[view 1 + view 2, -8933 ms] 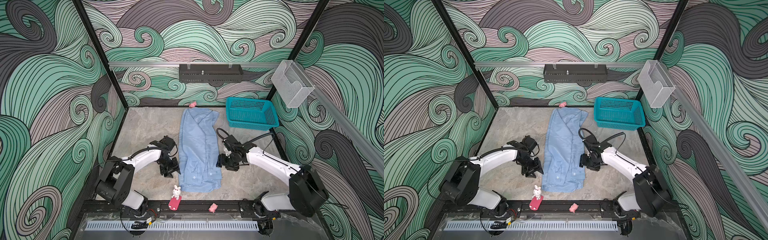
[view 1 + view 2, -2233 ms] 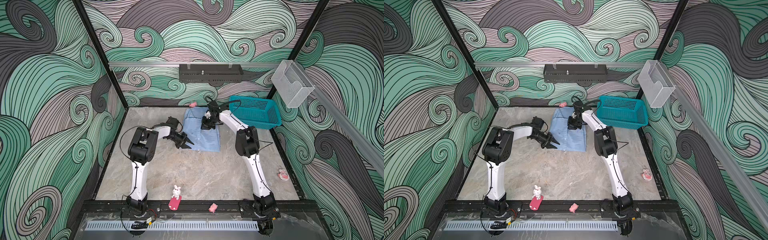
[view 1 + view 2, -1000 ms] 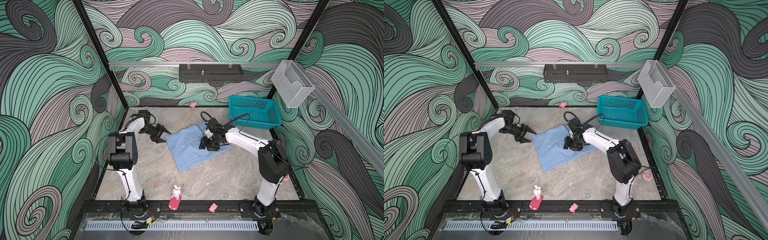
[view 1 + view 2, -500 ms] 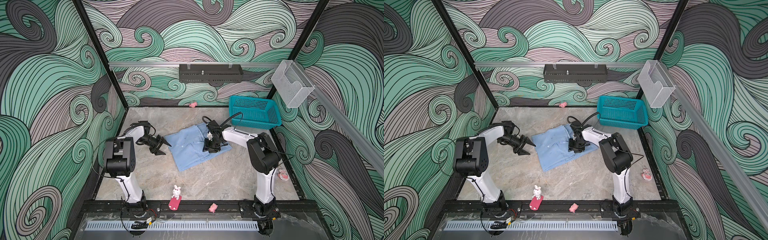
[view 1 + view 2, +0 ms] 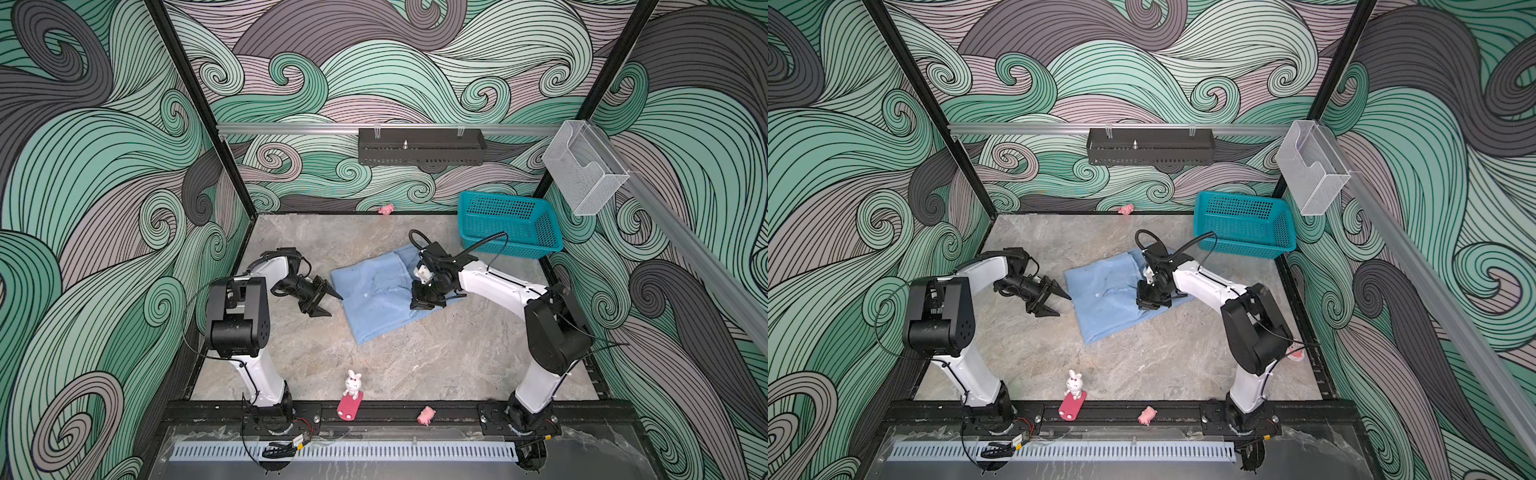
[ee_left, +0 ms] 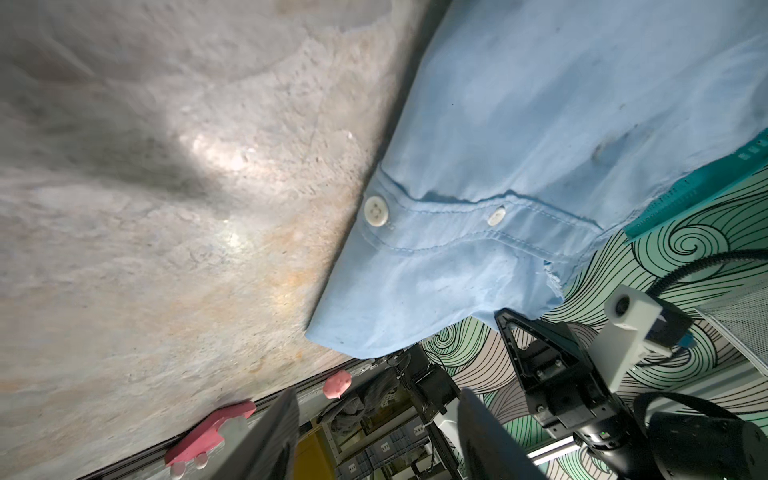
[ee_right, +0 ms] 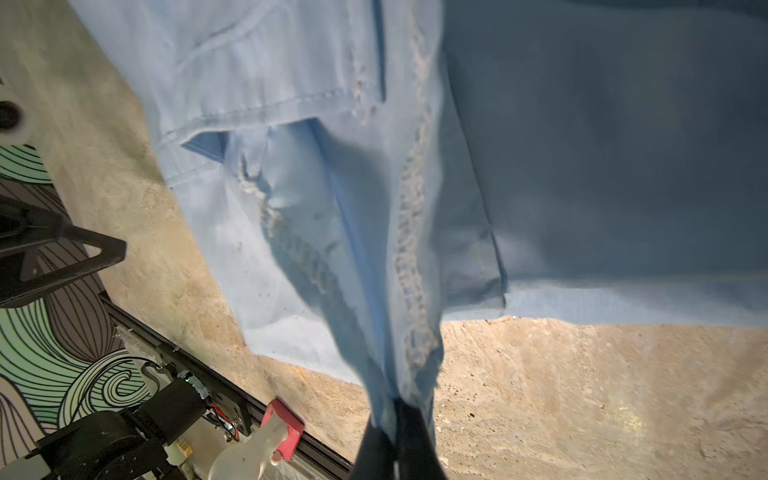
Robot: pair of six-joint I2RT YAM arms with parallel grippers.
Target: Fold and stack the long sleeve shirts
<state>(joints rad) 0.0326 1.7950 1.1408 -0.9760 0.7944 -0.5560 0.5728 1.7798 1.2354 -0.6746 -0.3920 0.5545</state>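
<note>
Evenly lit top views, glare patch on table, shirt blurred and partly shadowed

The left arm and right arm are white shells between blocky black joints, on black base plates with silver screws. Thin black cables trail both; a ribbed hose arches over the right. The left gripper has black triangular cut-out fingers.

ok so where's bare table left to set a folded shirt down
Widest bare table lies between the shirt and the bunny toy at the front edge. A smaller strip runs between the shirt and the back wall, beside the basket. The middle is crowded: left gripper at one side, right gripper pinching the other.
</note>
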